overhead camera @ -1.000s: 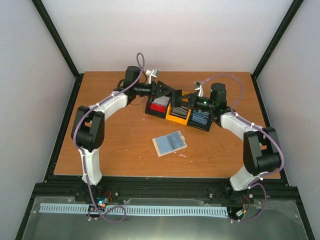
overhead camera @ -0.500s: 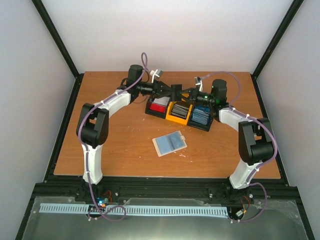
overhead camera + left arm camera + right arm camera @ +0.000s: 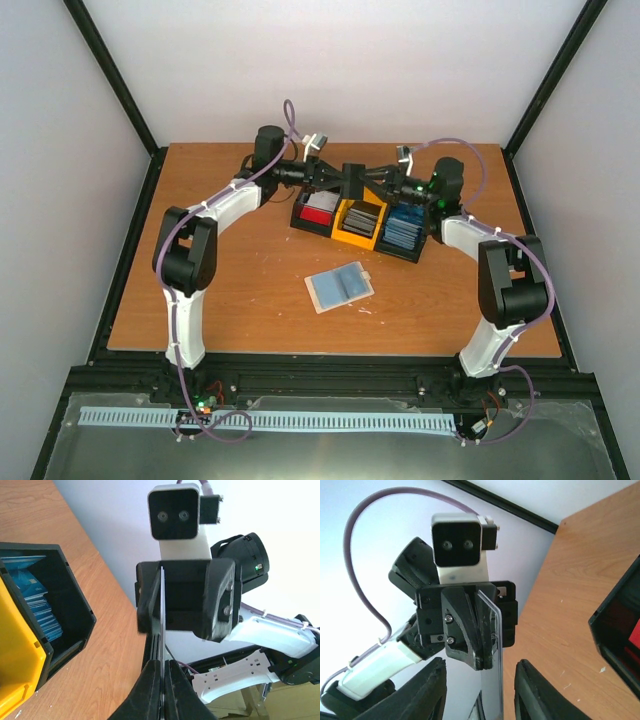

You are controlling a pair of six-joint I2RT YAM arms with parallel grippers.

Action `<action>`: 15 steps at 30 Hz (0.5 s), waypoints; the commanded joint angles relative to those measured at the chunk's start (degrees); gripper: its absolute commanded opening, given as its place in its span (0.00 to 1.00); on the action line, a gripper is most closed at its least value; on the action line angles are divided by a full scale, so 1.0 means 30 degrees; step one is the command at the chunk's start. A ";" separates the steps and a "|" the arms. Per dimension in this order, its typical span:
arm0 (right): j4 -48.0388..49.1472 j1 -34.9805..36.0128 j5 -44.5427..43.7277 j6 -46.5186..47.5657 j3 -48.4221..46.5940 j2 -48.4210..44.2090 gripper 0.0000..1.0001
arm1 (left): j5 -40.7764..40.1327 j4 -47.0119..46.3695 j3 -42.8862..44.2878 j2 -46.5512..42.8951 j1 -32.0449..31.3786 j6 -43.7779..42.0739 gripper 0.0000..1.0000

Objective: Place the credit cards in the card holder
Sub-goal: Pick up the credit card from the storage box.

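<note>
Above the tray, my two grippers meet tip to tip. The left gripper (image 3: pixel 350 180) (image 3: pixel 161 666) is shut on a thin grey credit card (image 3: pixel 161 610) (image 3: pixel 492 645), seen edge-on in the left wrist view. The right gripper (image 3: pixel 366 182) (image 3: pixel 481 672) stands open around the card's other end, its fingers (image 3: pixel 432 690) apart from it on both sides. More credit cards fill the tray: red and silver (image 3: pixel 318 208), dark grey (image 3: pixel 362 220), blue (image 3: pixel 403 232) (image 3: pixel 37 600). The card holder (image 3: pixel 340 288) lies flat on the table in front of the tray, pale blue on top, with a small tab at its right.
The black-and-yellow three-compartment tray (image 3: pixel 352 238) (image 3: pixel 20 655) stands at the middle back of the wooden table (image 3: pixel 230 290). Black frame posts and white walls close in the table on three sides.
The left gripper has shut on the card while the right gripper has opened off it. The right gripper has shifted slightly toward the back, above the tray.
</note>
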State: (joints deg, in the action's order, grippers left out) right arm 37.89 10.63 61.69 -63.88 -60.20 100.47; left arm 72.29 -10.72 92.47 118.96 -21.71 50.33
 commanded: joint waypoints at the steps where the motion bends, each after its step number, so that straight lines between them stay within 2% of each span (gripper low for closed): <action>1: 0.6195 -0.1104 -0.0100 -0.4220 0.0930 -0.0581 0.40 | 0.1067 -0.1253 0.0892 -0.1071 -0.0057 -0.0369 0.01; 4: 1.0104 -0.1316 -0.0060 -0.7365 0.1031 -0.0096 0.40 | 0.1572 -0.1660 0.0848 -0.1581 -0.0057 -0.0287 0.01; 7: 1.1372 -0.1320 -0.0215 -0.8470 0.0923 0.0086 0.40 | 0.1978 -0.2105 0.0806 -0.2087 -0.0060 -0.0181 0.01; 15: 0.7679 -0.0776 0.0133 -0.5347 0.0393 -0.1367 0.49 | 0.2445 -0.3710 0.0321 -0.2663 -0.0086 0.0822 0.01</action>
State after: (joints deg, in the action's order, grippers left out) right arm 63.51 7.20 61.41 -84.18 -57.43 100.16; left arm 77.65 -17.52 92.47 112.55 -21.71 51.40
